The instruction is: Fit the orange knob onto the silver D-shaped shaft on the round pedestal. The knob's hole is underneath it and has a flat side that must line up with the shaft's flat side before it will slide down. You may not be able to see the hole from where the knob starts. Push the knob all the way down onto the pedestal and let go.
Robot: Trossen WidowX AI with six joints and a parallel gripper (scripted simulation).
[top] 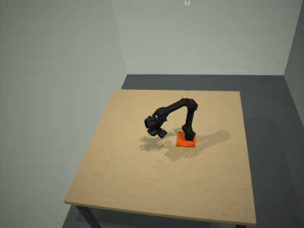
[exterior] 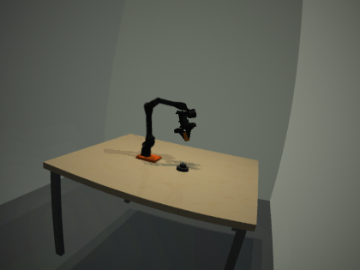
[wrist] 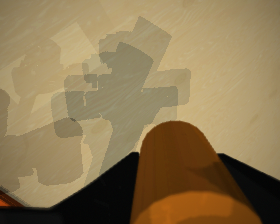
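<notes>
- While the arm (top: 190, 119) (exterior: 148, 121) stands on its orange base plate (top: 179, 144) (exterior: 157, 158) (wrist: 7, 199), its upper part bends over and reaches out sideways, past the plate's edge.
- At the end of the arm, the pincer (top: 158, 132) (exterior: 185, 136) (wrist: 176, 160) points downward, higher than the base plate and off to one side of it.
- The pincer is closed on the orange knob (exterior: 186, 136) (wrist: 176, 167), with a black finger (wrist: 107, 182) on either side of it in the wrist view.
- The knob hangs in the air at the fingertips, clear of the surface (top: 127, 176) (exterior: 206, 188) (wrist: 240, 65) and apart from the pedestal; its hole cannot be made out.
- The round, dark pedestal (exterior: 183, 169) sits on the surface near the base plate, on its right in the exterior view, lower than the knob.
- A small stub rises from the middle of the pedestal, too small and dark there to tell which way the flat side faces.
- Shadows of the arm (top: 152, 144) (wrist: 125, 90) fall across the wooden surface beside the base plate.
- Well beyond the base plate, a small white socket (top: 187, 0) is on the wall.
</notes>
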